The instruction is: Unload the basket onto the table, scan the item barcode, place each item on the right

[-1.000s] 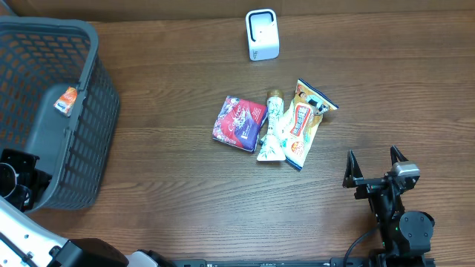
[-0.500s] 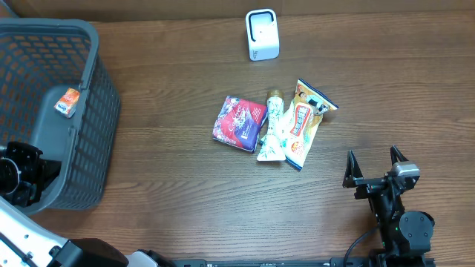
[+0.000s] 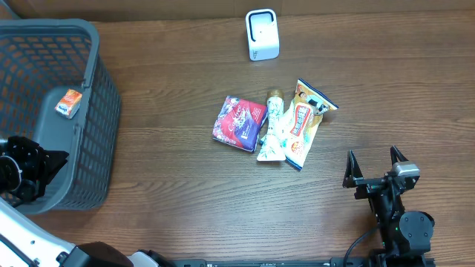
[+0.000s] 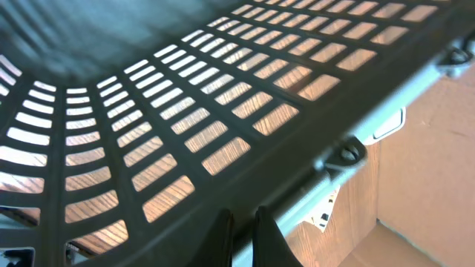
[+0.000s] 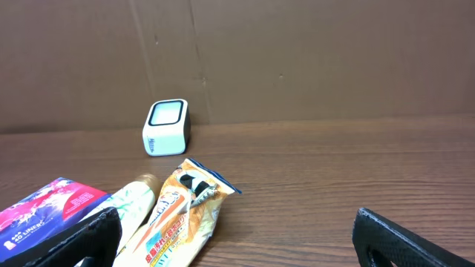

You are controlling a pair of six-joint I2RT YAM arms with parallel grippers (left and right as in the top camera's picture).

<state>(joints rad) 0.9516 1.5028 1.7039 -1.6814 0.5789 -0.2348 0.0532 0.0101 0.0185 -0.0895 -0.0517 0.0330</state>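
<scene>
Three packets lie mid-table: a purple-red packet [image 3: 239, 122], a cream-green packet [image 3: 272, 135] and an orange-yellow packet [image 3: 304, 122]. A white barcode scanner [image 3: 262, 35] stands at the back, behind them. My right gripper [image 3: 372, 157] rests open at the front right, well short of the packets, nothing between its fingers. The right wrist view shows the scanner [image 5: 166, 127] and the orange-yellow packet [image 5: 182, 219] ahead of the right gripper [image 5: 237, 245]. My left gripper [image 3: 56, 159] is shut and empty at the grey basket's near side. In the left wrist view its fingertips [image 4: 241, 237] are pressed close to the basket wall [image 4: 223, 111].
The grey plastic basket [image 3: 93, 111] fills the table's left side, with a small orange item [image 3: 68, 101] inside. A brown cardboard wall [image 5: 297, 59] runs behind the table. Bare wood lies between the packets and my right gripper.
My left gripper has shifted a little up and towards the back, over the basket. The right arm and the packets have not moved.
</scene>
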